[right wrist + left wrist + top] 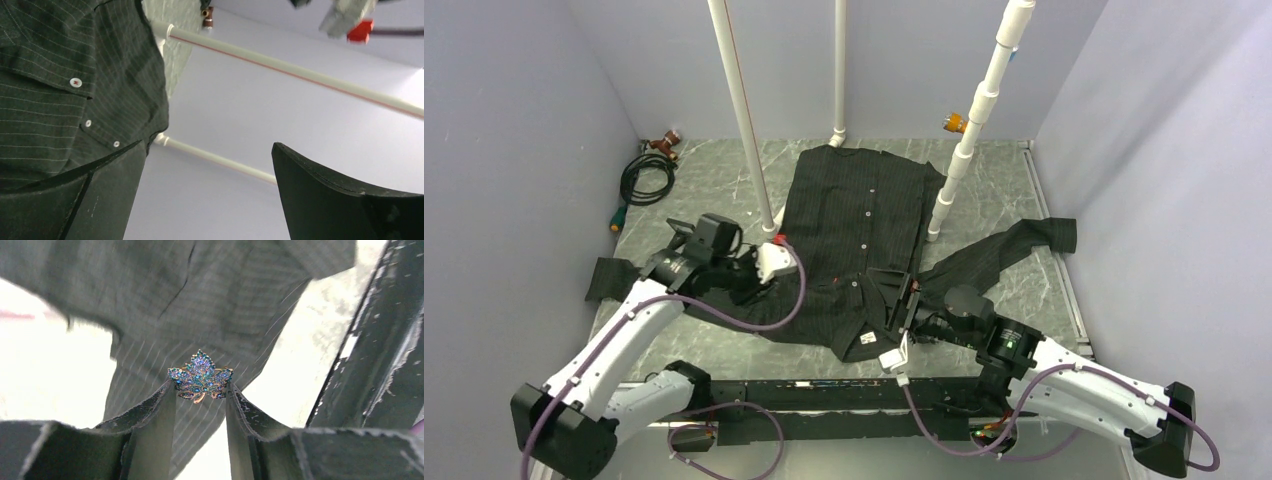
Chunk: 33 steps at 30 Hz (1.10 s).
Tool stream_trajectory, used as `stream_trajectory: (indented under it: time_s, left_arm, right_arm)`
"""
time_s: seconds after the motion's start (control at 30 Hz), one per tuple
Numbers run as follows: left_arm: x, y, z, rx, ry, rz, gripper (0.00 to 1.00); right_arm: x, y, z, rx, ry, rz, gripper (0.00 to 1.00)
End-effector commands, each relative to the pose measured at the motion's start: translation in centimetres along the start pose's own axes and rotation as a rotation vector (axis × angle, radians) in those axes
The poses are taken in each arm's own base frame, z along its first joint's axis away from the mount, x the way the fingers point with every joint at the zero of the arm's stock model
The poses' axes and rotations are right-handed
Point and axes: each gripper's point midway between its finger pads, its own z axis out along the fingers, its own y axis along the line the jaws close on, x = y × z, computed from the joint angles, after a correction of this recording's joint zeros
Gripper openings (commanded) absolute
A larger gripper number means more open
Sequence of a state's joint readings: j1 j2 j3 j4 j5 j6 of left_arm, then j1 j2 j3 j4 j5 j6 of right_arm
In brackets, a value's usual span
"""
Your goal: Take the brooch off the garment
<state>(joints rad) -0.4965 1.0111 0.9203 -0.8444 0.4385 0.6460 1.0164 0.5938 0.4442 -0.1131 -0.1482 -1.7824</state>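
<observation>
Grey marbled tabletop (1014,300), garment (864,215) spread across it | left gripper (201,388) clamped on brooch (200,376) at its tips, garment well below | right gripper (208,145) gaping, empty | step: carrying detached brooch away, pin hidden | next: release brooch to the left, off the garment

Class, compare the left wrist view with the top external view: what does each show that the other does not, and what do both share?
Only the left wrist view shows the brooch, a blue leaf shape pinched at the fingertips of the left gripper. Only the top external view shows both arms, the right gripper, the white poles and a coiled cable. Both show the black pinstriped shirt and the left gripper.
</observation>
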Motion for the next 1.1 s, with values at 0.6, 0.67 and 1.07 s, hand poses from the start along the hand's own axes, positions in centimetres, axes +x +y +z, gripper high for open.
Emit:
stream_trajectory:
  time_s: [0.6,0.67,1.07]
  left_arm:
    - [19.0,19.4,-8.2,-0.567,0.067,-0.740,0.28]
    - [19.6,20.1,-7.9,-0.587,0.061,-0.731,0.29]
    - [23.9,22.8,-5.2,-0.620,0.109,-0.711,0.32]
  right_arm:
    - [9.9,8.1,-5.3,-0.220,0.640,1.007,1.00]
    - [10.9,8.6,-5.8,-0.205,0.674,1.066,1.00]
    - [11.1,11.9,-8.9,-0.202,0.792,1.269,1.00]
